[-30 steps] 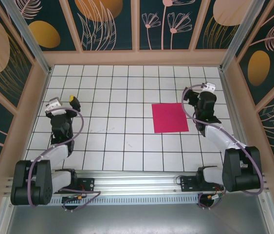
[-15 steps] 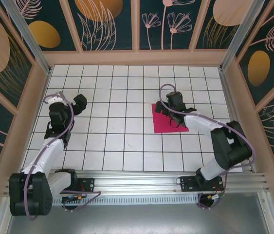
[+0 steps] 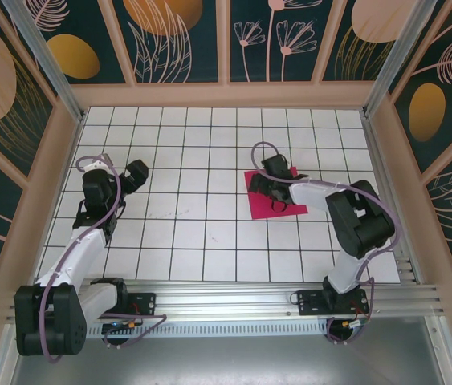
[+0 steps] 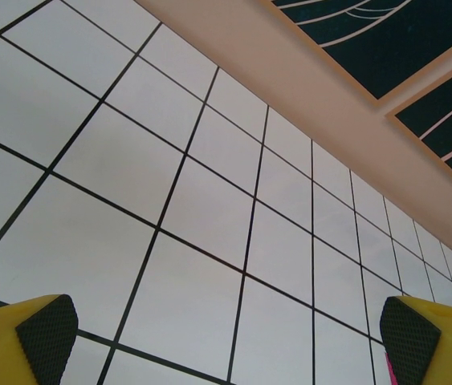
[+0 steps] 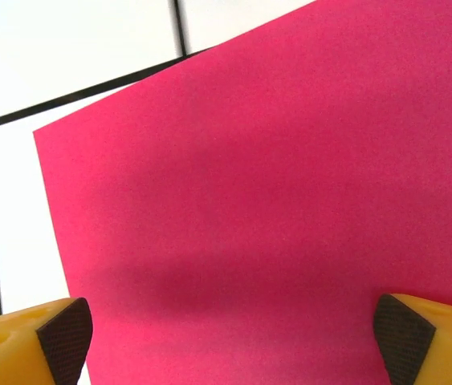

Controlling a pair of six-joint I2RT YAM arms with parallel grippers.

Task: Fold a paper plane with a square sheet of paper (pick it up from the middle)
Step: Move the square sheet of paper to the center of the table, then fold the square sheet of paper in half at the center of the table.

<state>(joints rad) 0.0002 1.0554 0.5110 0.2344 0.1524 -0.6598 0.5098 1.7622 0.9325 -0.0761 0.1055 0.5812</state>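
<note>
**Magenta square sheet of paper [image 3: 258,207] directly beneath right gripper [image 3: 278,187]**

Top view: the paper lies right of centre on the tiled table [image 3: 193,233]. The right gripper, jaws spread, is over its middle. The left gripper [image 3: 133,173], spread and empty, is well apart.
Left wrist: white tiles [image 4: 209,200] ahead.
Right wrist: paper [image 5: 274,184] spans between the 2 pads [image 5: 65,325], nothing pinched.

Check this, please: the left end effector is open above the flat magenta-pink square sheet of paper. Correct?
No: the right end effector is open above the flat magenta-pink square sheet of paper, as the top external view shows.
</note>
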